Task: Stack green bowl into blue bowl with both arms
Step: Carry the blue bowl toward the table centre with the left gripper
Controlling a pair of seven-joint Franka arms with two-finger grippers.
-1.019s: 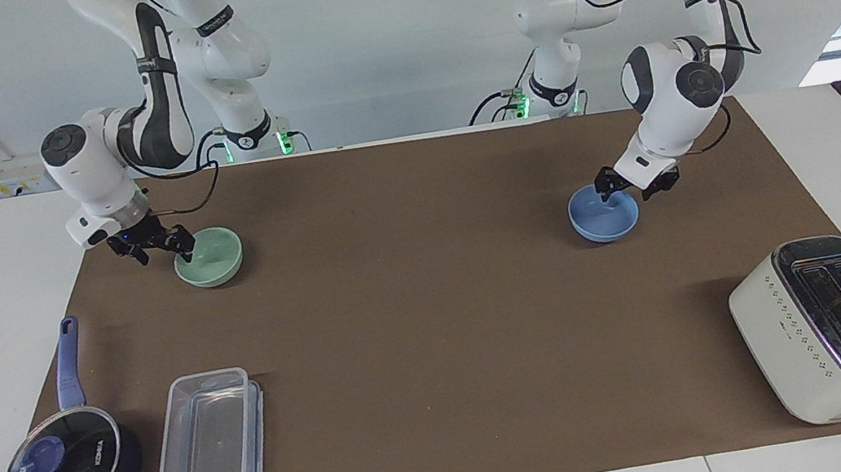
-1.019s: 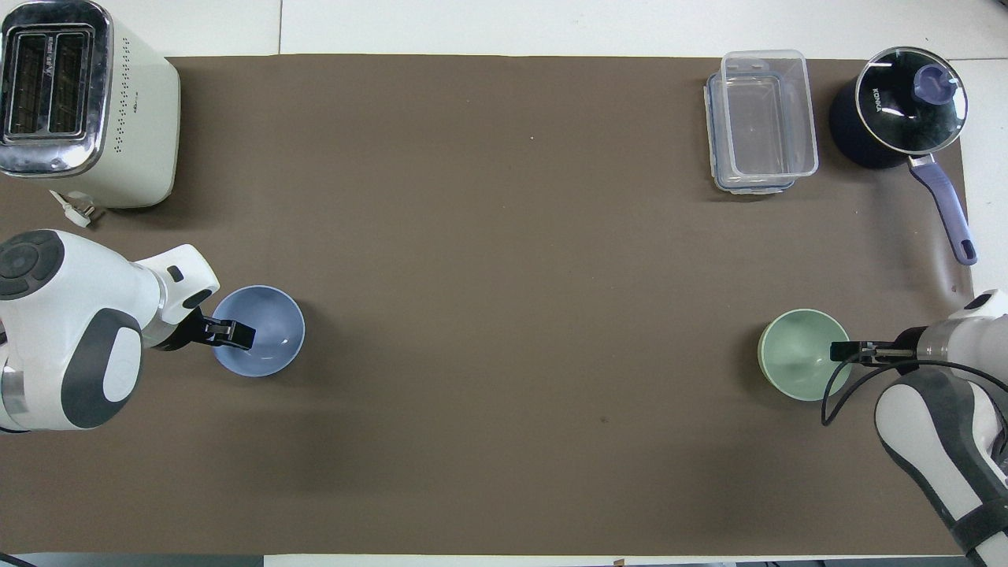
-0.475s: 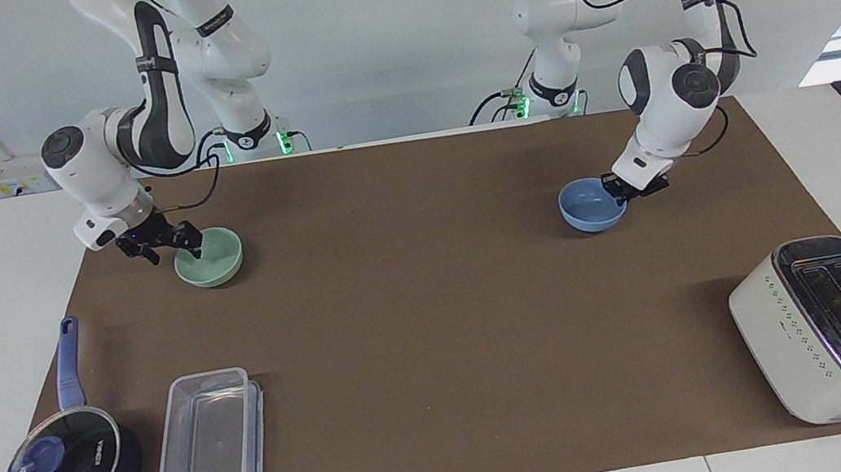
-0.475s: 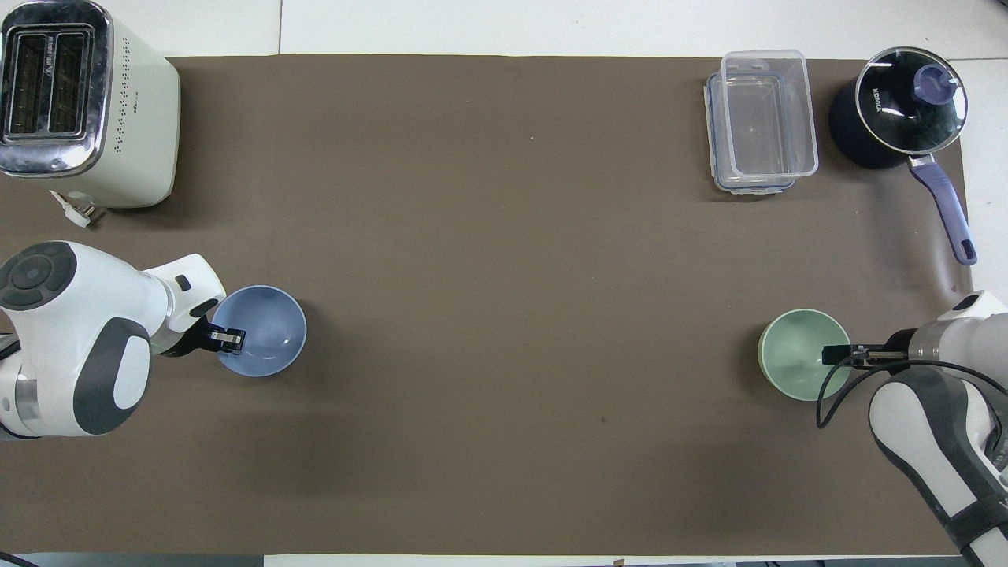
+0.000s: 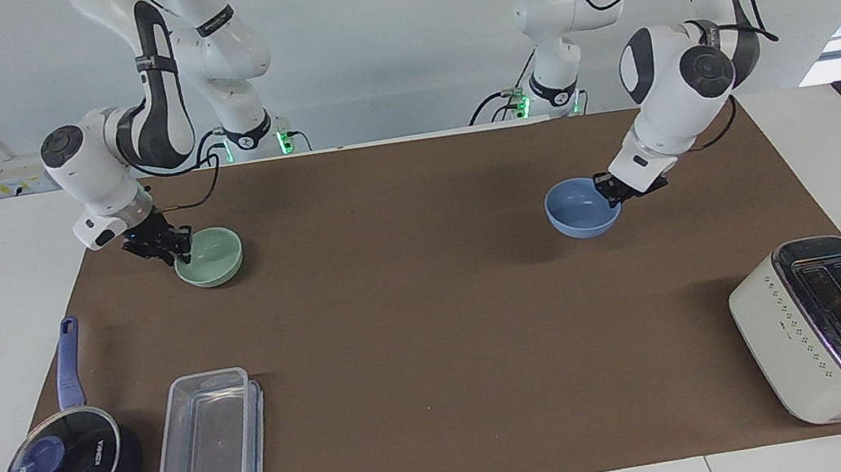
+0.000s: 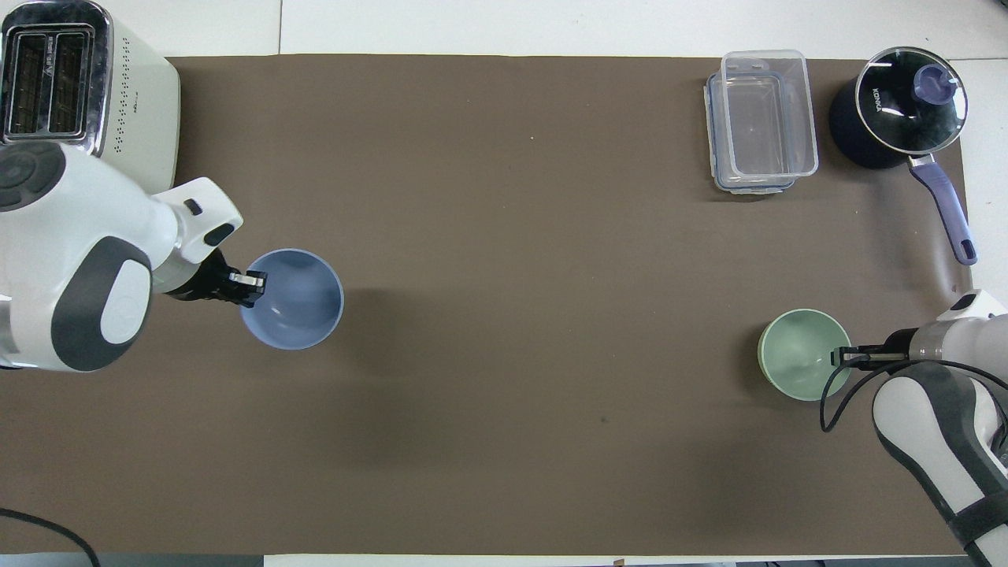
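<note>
Facing view shows the left gripper (image 5: 615, 190) clamped on the blue bowl (image 5: 581, 208), lifted above the mat near the robots' edge. Toward the right arm's end, the right gripper (image 5: 171, 247) is closing on the green bowl (image 5: 210, 257), apparently resting. Stacking remains undone.

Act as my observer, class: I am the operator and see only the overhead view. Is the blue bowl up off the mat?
Observer: Yes. In the facing view the blue bowl hangs clear of the brown mat, with its shadow under it. The left gripper holds it by the rim.
Operator: And the green bowl?
Observer: The green bowl rests flat on the mat. The right gripper is low at its rim, jaws still closing on the edge toward the right arm's end of the table.
</note>
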